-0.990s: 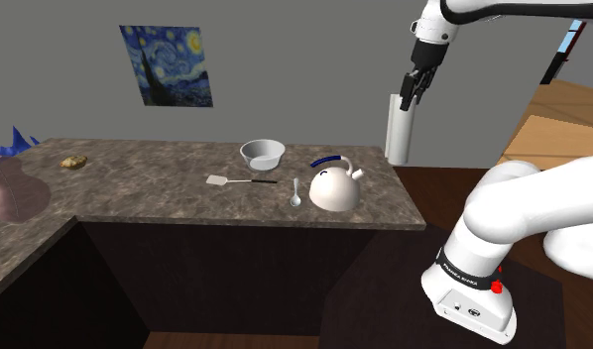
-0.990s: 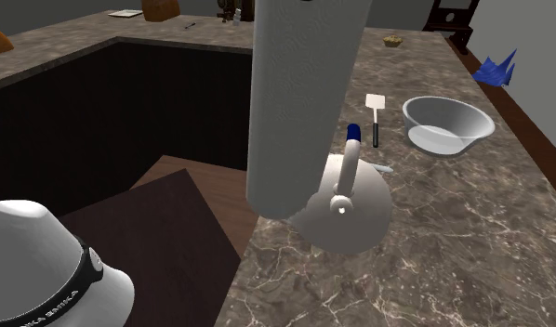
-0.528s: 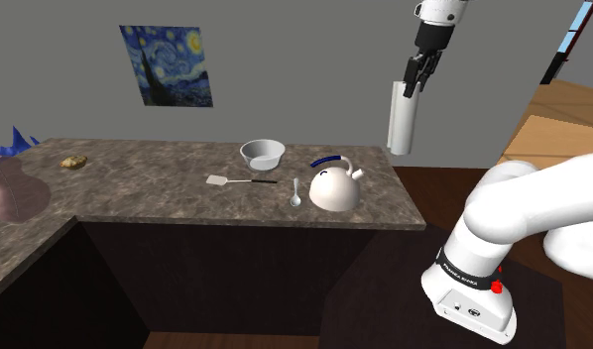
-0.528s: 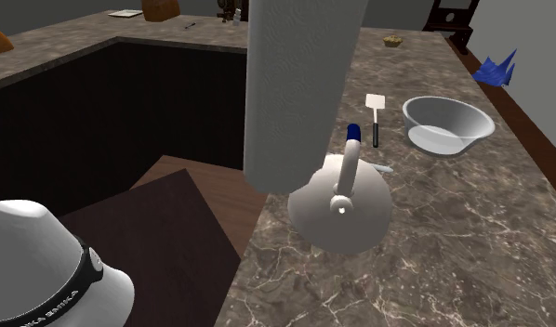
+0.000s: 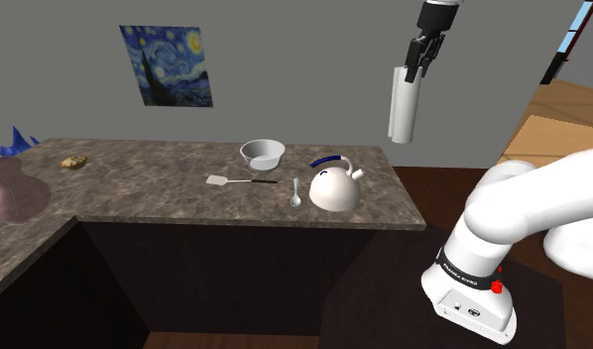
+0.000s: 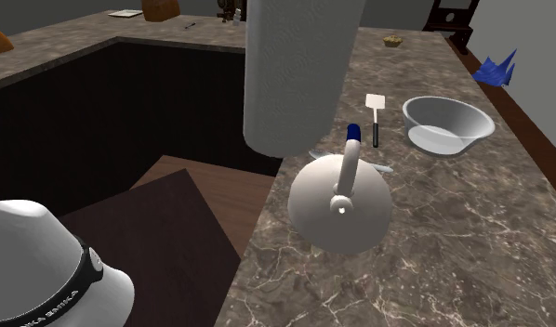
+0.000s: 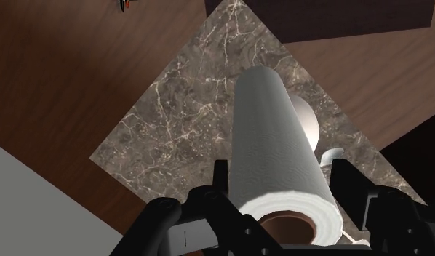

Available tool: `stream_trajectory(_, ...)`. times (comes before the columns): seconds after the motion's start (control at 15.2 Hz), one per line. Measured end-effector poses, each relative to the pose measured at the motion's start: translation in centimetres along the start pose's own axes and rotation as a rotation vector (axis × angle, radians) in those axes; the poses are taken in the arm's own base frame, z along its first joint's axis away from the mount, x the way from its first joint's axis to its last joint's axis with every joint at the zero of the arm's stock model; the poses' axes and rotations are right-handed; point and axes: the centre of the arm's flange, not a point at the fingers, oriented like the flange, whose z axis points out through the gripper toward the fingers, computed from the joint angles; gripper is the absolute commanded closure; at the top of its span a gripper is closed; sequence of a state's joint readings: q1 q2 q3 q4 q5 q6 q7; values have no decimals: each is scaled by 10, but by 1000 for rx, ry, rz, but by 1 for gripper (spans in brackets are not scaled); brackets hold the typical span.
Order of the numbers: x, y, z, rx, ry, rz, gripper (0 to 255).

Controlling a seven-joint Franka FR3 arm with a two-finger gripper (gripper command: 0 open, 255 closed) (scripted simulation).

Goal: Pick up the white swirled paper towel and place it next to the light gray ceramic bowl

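- While the paper towel (image 5: 404,103) is pinched near its upper end between the two fingers of the claw (image 5: 415,61), it is held upright and high in the air, well above the worktop (image 5: 166,169), near that surface's end at the shoulder view's right.
- From the wrist view, the roll is seen clasped on both sides, with a corner of the worktop and the white kettle (image 5: 334,186) beneath it.
- The carry is judged to be the step in hand: the pick-up is done and the placing is not yet begun.
- The light grey bowl (image 5: 263,153) is found on the worktop, to the shoulder view's left of the kettle, with a spatula (image 5: 230,180) and a spoon (image 5: 296,193) lying near.
- A travel toward the shoulder view's left is called for next, with height kept over the kettle's blue handle.
- A descent onto a bare patch just beside the bowl is then needed, so that the paper towel is set down upright before the fingers are spread.
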State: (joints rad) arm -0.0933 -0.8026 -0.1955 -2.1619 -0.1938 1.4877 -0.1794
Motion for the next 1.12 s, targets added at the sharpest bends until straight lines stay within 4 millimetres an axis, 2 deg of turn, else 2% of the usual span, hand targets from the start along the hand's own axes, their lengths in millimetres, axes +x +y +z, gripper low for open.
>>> stream_trajectory(0.4,71,-11,0,0,0,0,255)
stream_trajectory(0.99,190,-30,11,0,0,0,255)
stream_trajectory(1.12,216,-40,16,0,-1,0,255)
